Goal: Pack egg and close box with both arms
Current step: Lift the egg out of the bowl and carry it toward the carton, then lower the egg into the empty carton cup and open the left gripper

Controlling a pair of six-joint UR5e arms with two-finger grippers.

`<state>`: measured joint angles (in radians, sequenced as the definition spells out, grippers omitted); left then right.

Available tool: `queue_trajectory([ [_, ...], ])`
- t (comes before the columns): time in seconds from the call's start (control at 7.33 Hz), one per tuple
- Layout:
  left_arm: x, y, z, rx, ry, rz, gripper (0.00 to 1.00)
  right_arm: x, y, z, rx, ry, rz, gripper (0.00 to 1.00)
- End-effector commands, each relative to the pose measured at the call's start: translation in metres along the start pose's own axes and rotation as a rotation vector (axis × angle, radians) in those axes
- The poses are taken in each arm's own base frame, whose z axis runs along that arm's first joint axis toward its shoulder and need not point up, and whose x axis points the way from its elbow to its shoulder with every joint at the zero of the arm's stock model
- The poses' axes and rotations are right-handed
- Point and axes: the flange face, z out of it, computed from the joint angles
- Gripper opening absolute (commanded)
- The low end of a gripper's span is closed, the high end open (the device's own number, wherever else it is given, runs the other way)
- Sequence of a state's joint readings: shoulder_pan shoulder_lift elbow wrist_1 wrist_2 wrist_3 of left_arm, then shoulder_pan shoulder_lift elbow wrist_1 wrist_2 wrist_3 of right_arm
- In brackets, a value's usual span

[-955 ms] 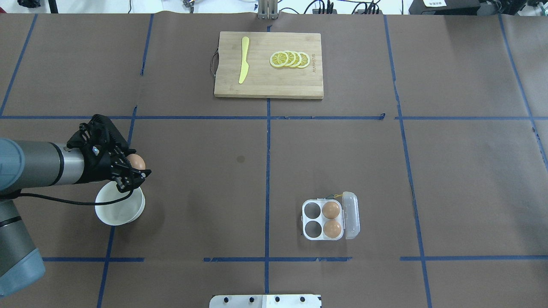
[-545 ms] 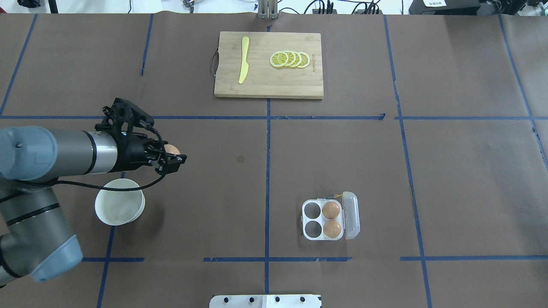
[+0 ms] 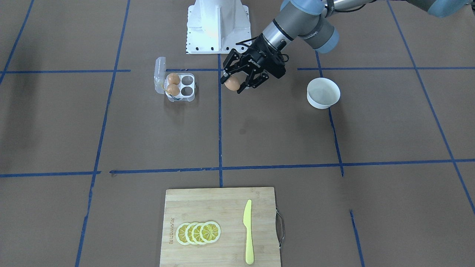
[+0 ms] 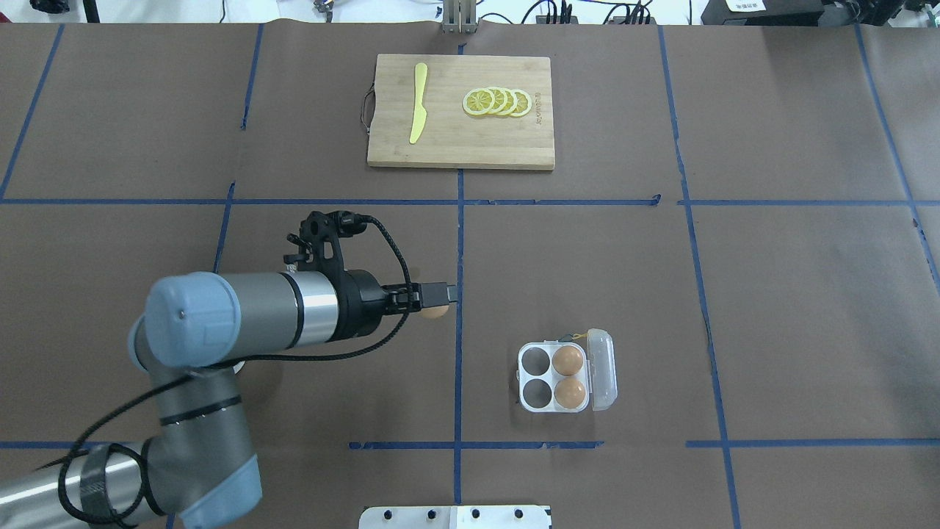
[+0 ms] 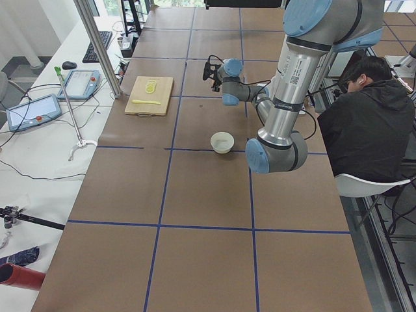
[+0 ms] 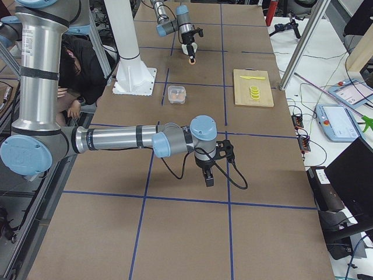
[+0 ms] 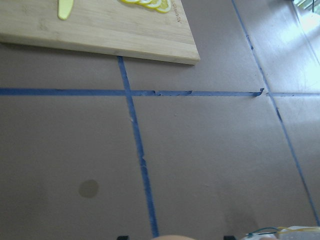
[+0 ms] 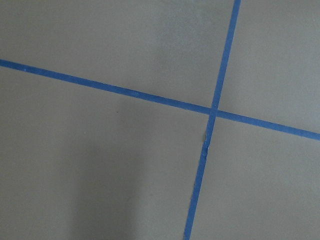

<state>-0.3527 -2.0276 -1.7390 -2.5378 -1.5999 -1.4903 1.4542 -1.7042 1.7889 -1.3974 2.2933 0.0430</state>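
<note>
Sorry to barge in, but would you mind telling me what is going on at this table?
The left pincer holds a brown egg in the air, between the white bowl and the clear egg box. The box lies open, with two eggs in it and two empty cells. The right pincer hangs over the table, away from the box; it is open.

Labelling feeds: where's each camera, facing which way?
Front: opposite robot's base, looking down; left gripper holds egg.
Overhead: behind robot, looking down; left arm, box.
Left side: table end, left arm near.
Right side: other end, right arm near.
Left wrist: faces cutting board.
Right wrist: taped table, no robot.
Front and overhead share box.
</note>
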Motion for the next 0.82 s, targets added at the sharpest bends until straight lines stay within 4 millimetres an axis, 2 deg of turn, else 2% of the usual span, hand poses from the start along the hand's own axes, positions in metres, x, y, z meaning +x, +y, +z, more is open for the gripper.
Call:
queue_trajectory([
  [0.0, 0.029, 0.057, 0.045, 0.061, 0.133, -0.141, 0.01, 0.001, 0.000, -0.001, 0.002, 0.001, 0.002, 1.00],
  [0.27, 0.038, 0.074, 0.072, 0.048, 0.131, -0.177, 0.03, 0.002, 0.001, -0.001, 0.003, 0.001, 0.004, 1.00],
  [0.41, 0.047, 0.076, 0.083, 0.046, 0.134, -0.184, 0.08, 0.003, 0.001, -0.001, 0.002, 0.002, 0.006, 1.00],
  [0.68, 0.045, 0.079, 0.097, 0.045, 0.114, -0.181, 0.22, 0.004, 0.002, -0.002, 0.003, 0.004, 0.007, 1.00],
])
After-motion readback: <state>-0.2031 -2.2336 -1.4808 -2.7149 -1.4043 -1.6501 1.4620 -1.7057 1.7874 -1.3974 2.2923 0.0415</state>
